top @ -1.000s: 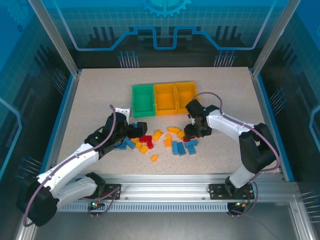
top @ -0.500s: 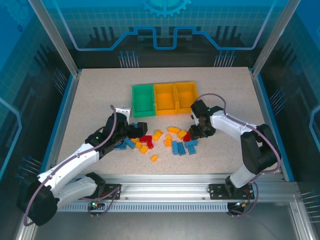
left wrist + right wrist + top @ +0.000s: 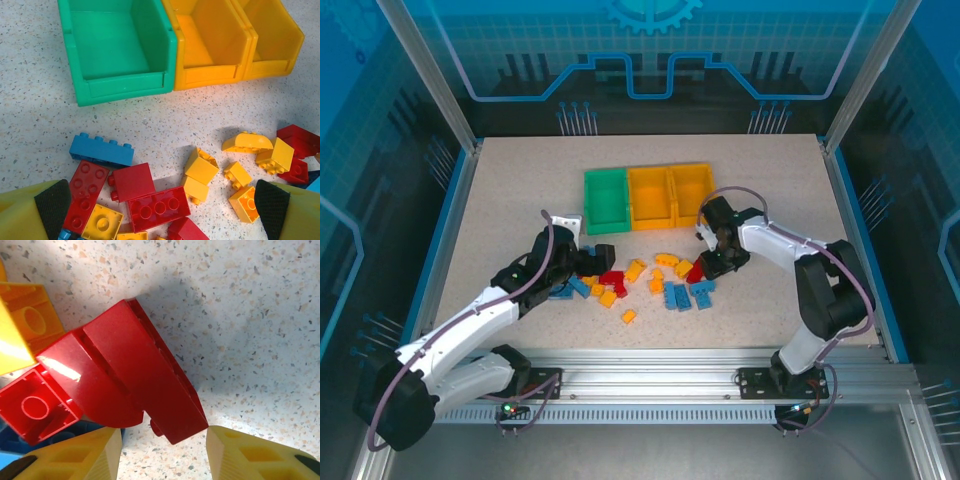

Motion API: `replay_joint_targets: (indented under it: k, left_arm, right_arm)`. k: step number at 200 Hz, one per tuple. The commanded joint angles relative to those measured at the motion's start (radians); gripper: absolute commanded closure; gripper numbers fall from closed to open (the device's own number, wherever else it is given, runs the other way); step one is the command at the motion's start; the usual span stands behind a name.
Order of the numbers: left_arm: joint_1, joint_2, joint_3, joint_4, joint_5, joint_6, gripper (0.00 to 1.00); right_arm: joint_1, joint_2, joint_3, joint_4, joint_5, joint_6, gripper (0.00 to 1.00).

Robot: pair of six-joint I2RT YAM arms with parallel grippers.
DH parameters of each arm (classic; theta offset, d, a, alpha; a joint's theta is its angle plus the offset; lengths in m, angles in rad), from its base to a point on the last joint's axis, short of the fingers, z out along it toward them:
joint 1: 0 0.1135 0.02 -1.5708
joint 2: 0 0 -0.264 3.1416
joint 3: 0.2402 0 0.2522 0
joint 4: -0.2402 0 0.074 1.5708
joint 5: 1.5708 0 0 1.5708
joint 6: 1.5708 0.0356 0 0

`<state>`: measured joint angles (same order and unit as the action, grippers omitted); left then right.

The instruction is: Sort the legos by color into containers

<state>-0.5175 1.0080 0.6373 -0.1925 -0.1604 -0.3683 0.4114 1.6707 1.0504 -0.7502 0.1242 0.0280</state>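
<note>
The legos (image 3: 640,282) lie scattered in red, blue and yellow below the containers: a green bin (image 3: 607,200) and two orange-yellow bins (image 3: 651,196) (image 3: 694,190) joined in a row. My left gripper (image 3: 160,212) hovers wide open over red bricks (image 3: 157,207), with a blue brick (image 3: 101,150) and yellow bricks (image 3: 200,170) beyond. It shows at the heap's left end (image 3: 592,258). My right gripper (image 3: 162,452) is low at the heap's right end (image 3: 705,265). Its yellow fingers (image 3: 250,455) flank the lower end of a red arched brick (image 3: 135,375), with a gap still on the left side.
A lone yellow brick (image 3: 628,316) lies nearest the front edge. Blue bricks (image 3: 682,295) sit just below the right gripper. In the left wrist view all three bins (image 3: 120,50) look bare inside. Open speckled tabletop (image 3: 500,200) spreads on both sides.
The right gripper's jaws have narrowed round the red arched brick and its wrist has shifted slightly. The left arm has not moved.
</note>
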Motion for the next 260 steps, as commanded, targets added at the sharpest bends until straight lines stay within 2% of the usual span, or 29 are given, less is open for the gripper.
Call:
replay_joint_targets:
  k: [1, 54, 90, 154, 178, 208, 237, 260]
  left_arm:
    - [-0.008, 0.004, -0.014, 0.023, -0.007, -0.011, 0.01]
    - [-0.008, 0.013, -0.013, 0.028, -0.005, -0.002, 0.01]
    - [-0.009, 0.015, -0.016, 0.03, -0.005, 0.002, 0.01]
    - [-0.008, 0.02, -0.024, 0.048, -0.004, -0.004, 0.01]
    - [-0.009, 0.023, -0.025, 0.057, -0.001, -0.001, 0.01]
    - [-0.008, 0.027, -0.016, 0.048, 0.0, 0.009, 0.01]
    - [-0.008, 0.026, -0.017, 0.053, -0.005, 0.011, 0.01]
    - [-0.009, 0.033, -0.016, 0.059, -0.002, 0.006, 0.01]
  right_arm:
    - [-0.015, 0.009, 0.007, 0.014, 0.008, -0.074, 0.51]
    - [-0.017, 0.033, 0.013, 0.054, 0.073, -0.089, 0.54]
    - [-0.027, 0.026, 0.004, 0.079, 0.113, -0.118, 0.51]
    - [-0.031, 0.044, 0.017, 0.127, 0.016, -0.208, 0.4]
    - [-0.033, 0.063, 0.014, 0.157, -0.021, -0.22, 0.4]
    - [-0.035, 0.092, 0.031, 0.158, -0.031, -0.23, 0.46]
    - [-0.045, 0.108, 0.044, 0.149, -0.037, -0.219, 0.66]
    - [-0.046, 0.088, 0.043, 0.137, -0.028, -0.207, 0.77]
